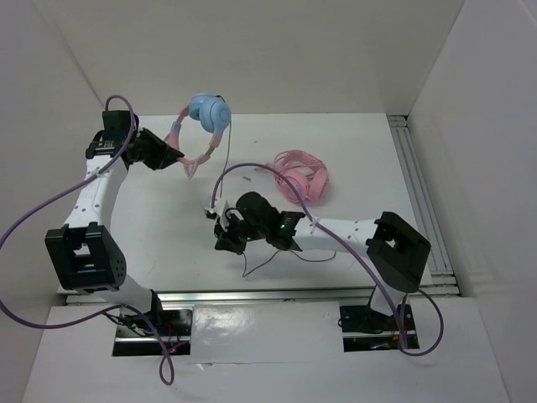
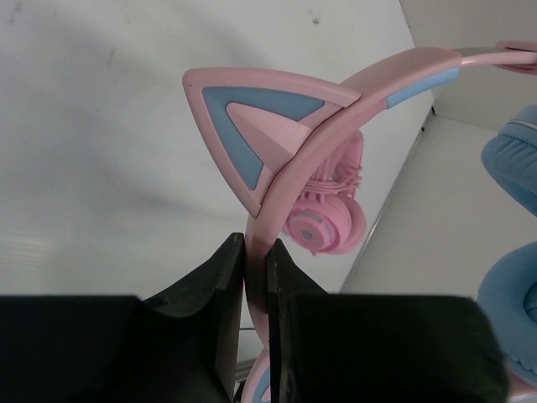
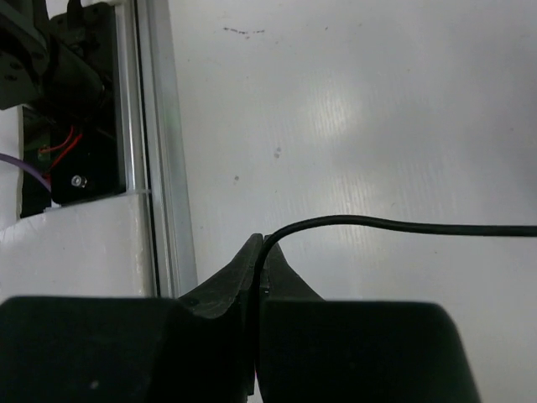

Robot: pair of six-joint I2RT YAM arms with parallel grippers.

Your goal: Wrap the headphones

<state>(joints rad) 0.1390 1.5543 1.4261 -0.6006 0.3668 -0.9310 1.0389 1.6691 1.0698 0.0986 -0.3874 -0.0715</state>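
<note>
With the left gripper (image 2: 256, 252) pinching the headphones (image 1: 208, 111) by the headband (image 2: 336, 126) and the right gripper (image 3: 258, 252) nipping the cable (image 3: 403, 224), winding seems about to begin, and the cable must next be carried round them.

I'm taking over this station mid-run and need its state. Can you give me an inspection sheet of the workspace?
Surface: white table, with a few small dark specks in the right wrist view.
Job's things: headphones with blue ear cups at the far left, gripped by the pink headband beside a cat ear; not yet wrapped.
Clutter: all-pink headphones lying right of centre.
Grippers: left gripper shut on the headband; right gripper shut on the black cable.
Cables: the black cable leads off sideways from the right fingertips; purple robot cables loop along both arms.
Surroundings: white walls; metal rail along the table's right edge.
</note>
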